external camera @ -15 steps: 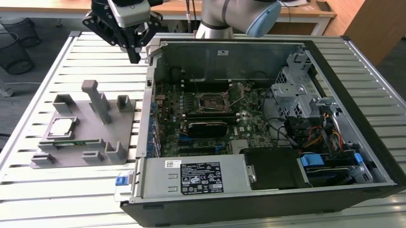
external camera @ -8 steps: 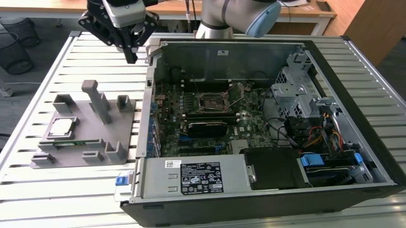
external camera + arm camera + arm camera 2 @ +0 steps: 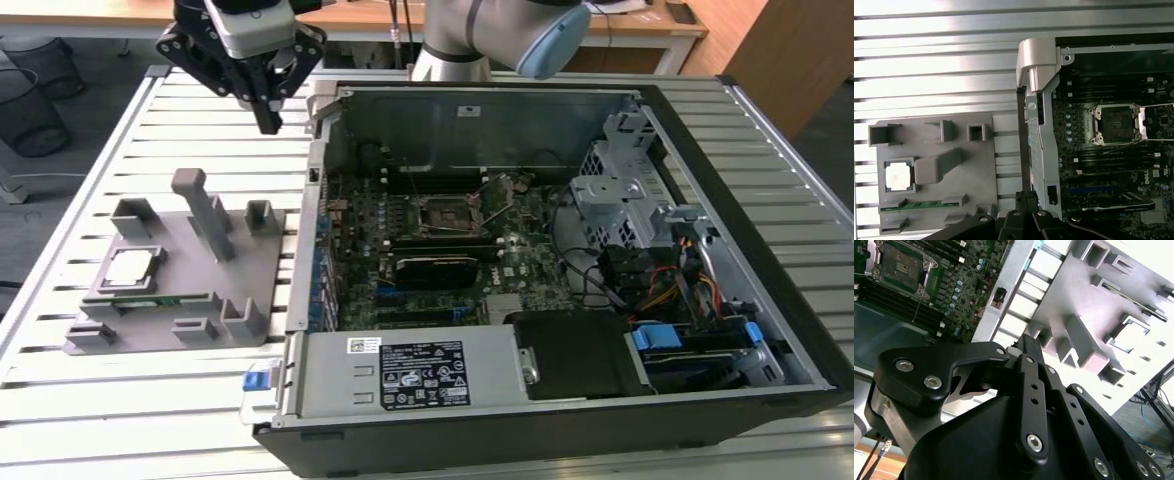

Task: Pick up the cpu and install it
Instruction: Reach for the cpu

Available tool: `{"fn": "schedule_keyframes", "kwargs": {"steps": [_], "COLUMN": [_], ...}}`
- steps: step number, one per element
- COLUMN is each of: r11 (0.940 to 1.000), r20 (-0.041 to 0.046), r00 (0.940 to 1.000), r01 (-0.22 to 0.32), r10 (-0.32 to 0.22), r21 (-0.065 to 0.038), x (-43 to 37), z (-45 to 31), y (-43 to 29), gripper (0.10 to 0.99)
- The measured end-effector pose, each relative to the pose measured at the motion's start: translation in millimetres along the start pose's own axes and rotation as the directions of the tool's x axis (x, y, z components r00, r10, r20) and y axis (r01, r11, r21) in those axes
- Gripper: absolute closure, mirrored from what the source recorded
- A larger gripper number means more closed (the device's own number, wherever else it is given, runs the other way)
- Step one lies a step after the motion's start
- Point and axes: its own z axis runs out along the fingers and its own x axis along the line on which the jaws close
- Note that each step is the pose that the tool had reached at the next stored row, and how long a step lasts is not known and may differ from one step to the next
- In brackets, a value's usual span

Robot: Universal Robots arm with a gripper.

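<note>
**Item 1. Grey fixture [image 3: 200,300].** It sits on the slatted table [image 3: 80,180], toward the edge at the exterior view's left and just beside the computer case [image 3: 561,300].
- Its pockets and posts seem made to keep parts in fixed, known positions.
- The cpu [image 3: 130,268] lies flat in a square pocket with its silver top up, so it can be reached from above and is untouched.
- A green memory stick [image 3: 134,305] lies on edge in a slot next to that pocket.

**Item 2. Gripper [image 3: 270,125].** It hangs high over the table, between the fixture and the case and well apart from the cpu.
- The fingers are pressed together with nothing between them.

**Item 3. Computer case.** It lies on its side with the panel off, so the board faces up.
- The socket [image 3: 447,212] is near the board's middle.
- Its frame looks unlatched, probably to receive the chip.

**Views.**
- The exterior view gives the gripper's height above the table.
- The first wrist view looks straight down and sets the cpu [image 3: 898,176], the fingertips of the gripper [image 3: 1027,196] and the socket [image 3: 1116,122] in one plan.
- The second wrist view shows the gripper [image 3: 1030,342] and its linkage close up, confirming that the fingers meet.
</note>
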Motion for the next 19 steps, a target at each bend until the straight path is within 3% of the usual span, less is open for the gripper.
{"fn": "schedule_keyframes", "kwargs": {"steps": [19], "r11": [1.0], "r20": [0.0], "r00": [1.0], "r01": [0.0], "r10": [0.0], "r21": [0.0], "x": [14.6], "z": [0.1], "y": [-1.1], "gripper": [0.98]}}
